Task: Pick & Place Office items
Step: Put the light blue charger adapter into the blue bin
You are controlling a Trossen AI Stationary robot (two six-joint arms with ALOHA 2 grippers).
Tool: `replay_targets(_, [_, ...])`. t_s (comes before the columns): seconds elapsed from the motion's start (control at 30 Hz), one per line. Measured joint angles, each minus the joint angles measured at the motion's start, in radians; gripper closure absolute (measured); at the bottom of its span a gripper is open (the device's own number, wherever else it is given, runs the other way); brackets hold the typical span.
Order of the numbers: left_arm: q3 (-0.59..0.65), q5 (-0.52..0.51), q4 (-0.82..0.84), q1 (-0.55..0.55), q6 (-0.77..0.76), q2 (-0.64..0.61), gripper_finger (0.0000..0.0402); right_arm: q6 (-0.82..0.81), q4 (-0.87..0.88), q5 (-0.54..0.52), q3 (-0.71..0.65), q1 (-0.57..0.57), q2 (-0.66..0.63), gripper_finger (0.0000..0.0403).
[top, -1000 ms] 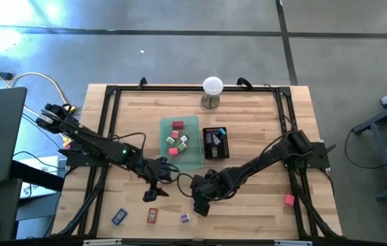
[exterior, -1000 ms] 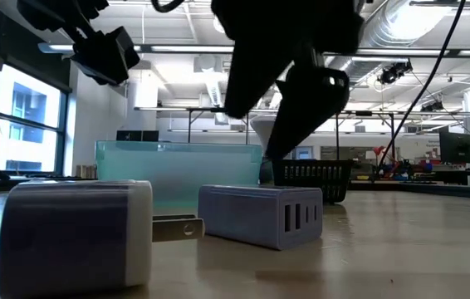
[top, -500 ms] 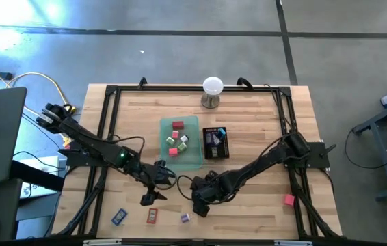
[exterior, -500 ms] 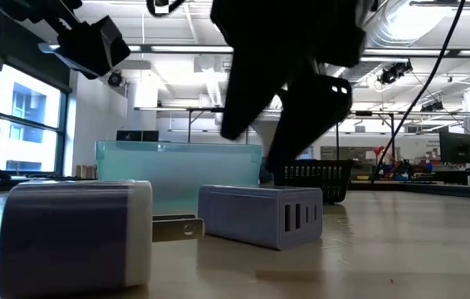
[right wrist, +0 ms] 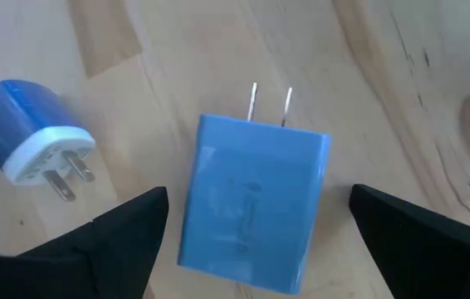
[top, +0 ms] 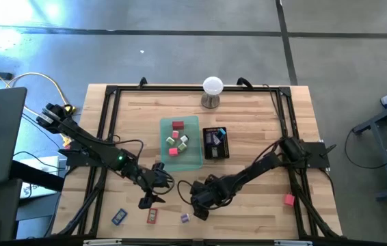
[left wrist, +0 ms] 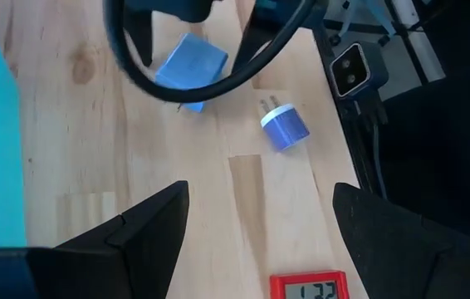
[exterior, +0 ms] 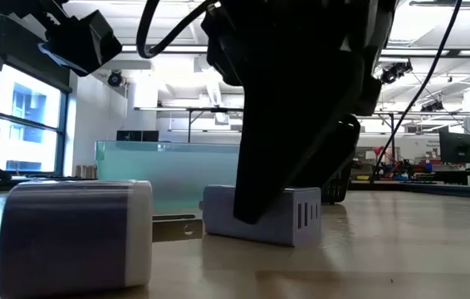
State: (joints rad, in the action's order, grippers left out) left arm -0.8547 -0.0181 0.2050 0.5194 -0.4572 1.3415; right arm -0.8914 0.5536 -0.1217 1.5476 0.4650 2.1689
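Right gripper [right wrist: 252,241] spread wide over the blue flat charger [right wrist: 254,202]; rigid, light, smooth-sided. Best pinched across flat sides, clear of prongs. Left gripper [left wrist: 256,224] open, empty.

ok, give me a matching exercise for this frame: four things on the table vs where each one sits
Things:
1. white ball
2. flat blue charger
3. pink block
4. black mesh tray

Places:
A. beside the green tray, on its right in the high view
B. on a metal stand at the top edge of the table in the high view
C. alone near the table's right edge
D. just below the open right gripper

Pairs: 1-B, 2-D, 3-C, 4-A
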Motion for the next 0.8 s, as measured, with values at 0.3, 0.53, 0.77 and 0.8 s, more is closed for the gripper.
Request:
replay_targets(0.3, [0.000,-0.007,0.001,0.003,0.000,0.000,0.0110,0.059,0.023,0.009,0.002,-0.002,0.038,0.0034])
replay_targets(0.53, [0.000,-0.007,0.001,0.003,0.000,0.000,0.0110,0.100,0.050,0.012,0.001,-0.013,0.040,0.0081])
replay_targets(0.77, [0.000,-0.006,0.002,0.003,0.012,0.000,0.0110,0.111,0.062,0.040,0.000,-0.043,0.039,0.0208])
replay_targets(0.8, [0.000,-0.006,0.003,0.003,0.012,0.000,0.0110,0.122,0.060,0.043,0.000,-0.047,0.039,0.0208])
